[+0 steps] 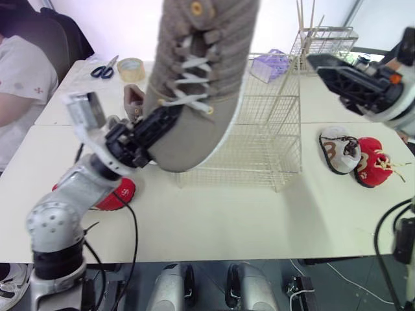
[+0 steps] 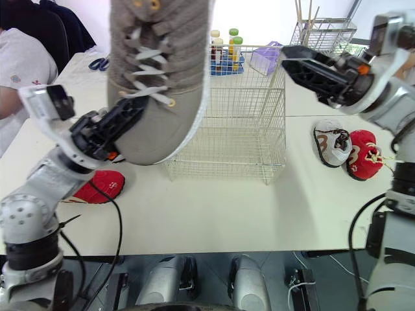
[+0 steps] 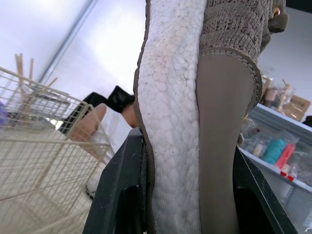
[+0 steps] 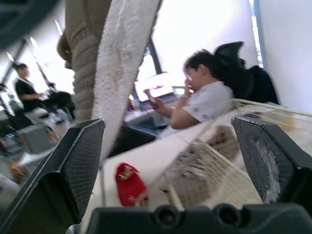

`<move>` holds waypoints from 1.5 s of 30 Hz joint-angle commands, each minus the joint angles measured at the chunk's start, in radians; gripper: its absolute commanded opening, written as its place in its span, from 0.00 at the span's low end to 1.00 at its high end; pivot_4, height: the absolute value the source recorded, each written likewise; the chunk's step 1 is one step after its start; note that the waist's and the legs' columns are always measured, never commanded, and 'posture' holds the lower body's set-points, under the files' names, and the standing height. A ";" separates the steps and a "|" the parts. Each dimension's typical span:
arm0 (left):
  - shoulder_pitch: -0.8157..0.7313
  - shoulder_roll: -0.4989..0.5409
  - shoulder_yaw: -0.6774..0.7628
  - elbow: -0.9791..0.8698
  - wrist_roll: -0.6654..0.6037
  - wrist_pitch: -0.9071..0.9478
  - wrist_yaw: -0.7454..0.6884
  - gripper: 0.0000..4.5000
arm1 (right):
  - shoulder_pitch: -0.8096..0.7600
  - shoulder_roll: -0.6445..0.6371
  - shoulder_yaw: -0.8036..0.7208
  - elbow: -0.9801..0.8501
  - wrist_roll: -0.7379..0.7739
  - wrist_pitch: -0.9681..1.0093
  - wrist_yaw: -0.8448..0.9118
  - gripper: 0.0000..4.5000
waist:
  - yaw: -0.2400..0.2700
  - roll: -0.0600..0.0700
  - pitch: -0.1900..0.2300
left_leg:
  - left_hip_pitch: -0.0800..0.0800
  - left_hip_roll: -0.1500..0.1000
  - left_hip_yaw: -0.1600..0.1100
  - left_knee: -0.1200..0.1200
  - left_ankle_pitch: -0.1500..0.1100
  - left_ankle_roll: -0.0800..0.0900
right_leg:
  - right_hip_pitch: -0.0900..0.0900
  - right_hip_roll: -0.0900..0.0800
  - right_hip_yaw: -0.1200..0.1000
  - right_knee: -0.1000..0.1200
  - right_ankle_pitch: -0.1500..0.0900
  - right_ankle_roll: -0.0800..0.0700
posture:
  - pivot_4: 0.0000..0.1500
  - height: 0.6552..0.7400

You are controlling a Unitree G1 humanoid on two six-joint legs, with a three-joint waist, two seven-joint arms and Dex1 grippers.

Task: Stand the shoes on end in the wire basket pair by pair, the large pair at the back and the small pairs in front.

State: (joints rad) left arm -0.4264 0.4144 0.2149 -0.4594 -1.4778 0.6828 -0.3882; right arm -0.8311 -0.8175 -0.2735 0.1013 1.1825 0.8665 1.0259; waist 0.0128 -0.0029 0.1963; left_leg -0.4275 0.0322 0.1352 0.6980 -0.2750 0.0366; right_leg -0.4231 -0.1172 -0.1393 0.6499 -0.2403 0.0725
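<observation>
Mia: Where is the big shoe?

Sam: The robot's left gripper (image 1: 162, 123) holds the large shoe (image 1: 194, 84) high in the air. Its fingers are clenched tight on the low end of it. The shoe hangs on end, toe down, at about nine o'clock of the wire basket (image 1: 266, 129).

Mia: What does the shoe look like?

Sam: It is grey-brown with a woolly top, white laces and small gold rings. Its sole is white and bumpy.

Mia: And the other gripper?

Sam: The right gripper (image 2: 288, 61) is up at about two o'clock of the basket. Its fingers are spread wide and hold nothing.

Mia: How should the robot do this step well?

Sam: It looks best to carry the shoe over the rim first, then go down slowly at twelve o'clock, the back of the basket. It should keep the shoe straight up so it does not catch on the wires, and let go only when the toe rests on the bottom.

Mia: And the small ones?

Sam: A white shoe (image 1: 338, 150) and a red shoe (image 1: 373, 162) lie on the worktop (image 1: 227, 214) at three o'clock of the basket. They seem to be for the front.
</observation>
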 commanded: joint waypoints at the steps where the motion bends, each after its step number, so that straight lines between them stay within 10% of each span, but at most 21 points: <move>1: -0.043 -0.036 -0.012 0.011 0.033 -0.042 -0.049 0.25 | 0.000 0.075 -0.049 -0.094 0.078 0.034 -0.113 1.00 | 0.000 0.000 0.000 | 0.000 0.000 0.000 0.000 0.000 0.000 | 0.000 0.000 0.000 0.000 0.000 0.000 | 1.00 1.00; 27: 0.000 -0.066 -0.077 -0.001 0.137 -0.018 -0.109 0.25 | -0.097 0.288 -0.006 -0.115 0.122 0.080 -0.208 1.00 | -0.003 0.000 0.000 | 0.000 0.000 0.000 0.000 0.000 0.001 | -0.001 0.001 0.000 0.000 0.000 0.000 | 1.00 1.00; 34: 0.007 -0.059 -0.076 -0.001 0.155 -0.014 -0.115 0.25 | -0.096 0.272 0.013 -0.121 0.085 0.084 -0.128 0.42 | -0.002 0.000 0.000 | 0.000 0.000 0.000 -0.001 -0.001 0.001 | -0.001 0.001 0.000 -0.001 0.000 0.000 | 1.00 1.00; 38: 0.012 -0.070 -0.082 -0.007 0.176 -0.023 -0.096 0.25 | -0.100 0.285 0.008 -0.141 0.019 0.001 -0.102 0.35 | -0.003 0.000 0.000 | 0.000 0.000 0.000 -0.001 -0.001 0.001 | -0.001 0.001 0.000 -0.001 0.000 0.000 | 1.00 1.00; 45: 0.018 -0.085 -0.064 -0.082 0.230 -0.057 0.037 0.99 | -0.181 0.243 -0.005 -0.048 -0.108 -0.129 -0.009 0.35 | -0.001 0.000 0.000 | -0.001 0.000 0.001 -0.001 -0.001 0.002 | -0.001 0.000 0.000 -0.001 0.000 0.000 | 1.00 1.00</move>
State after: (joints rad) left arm -0.4080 0.3277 0.1365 -0.4740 -1.2607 0.6459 -0.3854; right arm -0.9466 -0.5433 -0.2446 0.0393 1.0836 0.7749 0.9780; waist 0.0117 -0.0027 0.1965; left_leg -0.4282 0.0320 0.1360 0.6973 -0.2763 0.0389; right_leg -0.4242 -0.1173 -0.1395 0.6488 -0.2403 0.0728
